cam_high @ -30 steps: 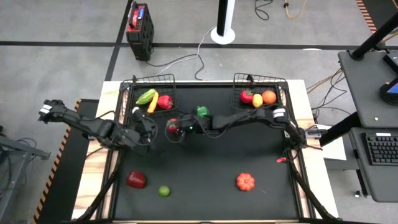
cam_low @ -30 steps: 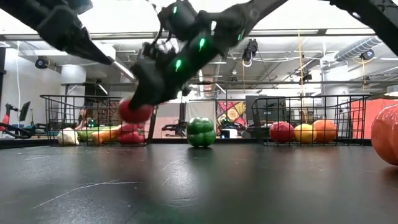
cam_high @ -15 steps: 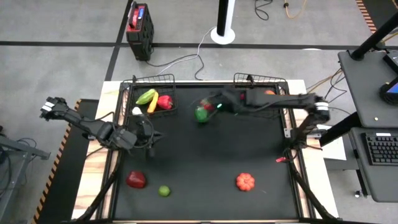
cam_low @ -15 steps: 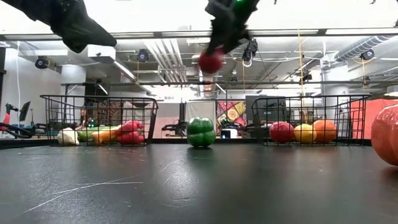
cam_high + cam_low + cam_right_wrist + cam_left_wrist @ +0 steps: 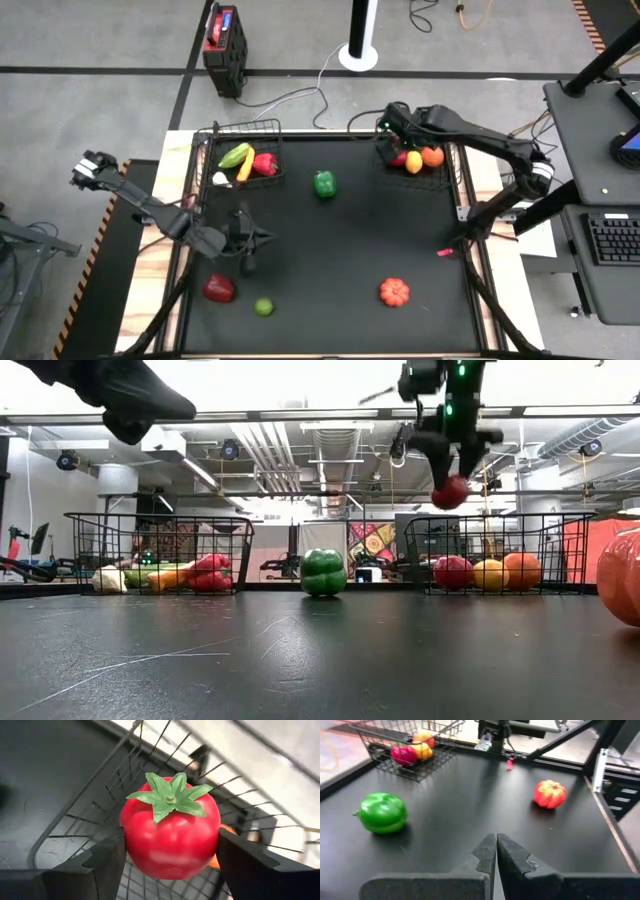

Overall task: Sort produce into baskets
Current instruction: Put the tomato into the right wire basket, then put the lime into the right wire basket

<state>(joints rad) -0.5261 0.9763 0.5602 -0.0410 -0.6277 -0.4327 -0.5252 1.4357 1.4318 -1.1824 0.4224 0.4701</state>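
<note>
Two baskets sit at the table's far edge. The right gripper [image 5: 170,870] pinches one red tomato [image 5: 170,837] above the right basket [image 5: 447,175], hiding some fruit inside. The left gripper [image 5: 496,851], fingers pressed together and empty, hangs over the table [image 5: 340,260] near the left basket [image 5: 275,150].

high: overhead, straight down, whole counter [image 5: 330,260] | low: counter height, level, faces both baskets | left wrist: oblique across counter, shares green pepper [image 5: 382,813] with high and low | right wrist: close above right basket [image 5: 125,780], facing down
</note>
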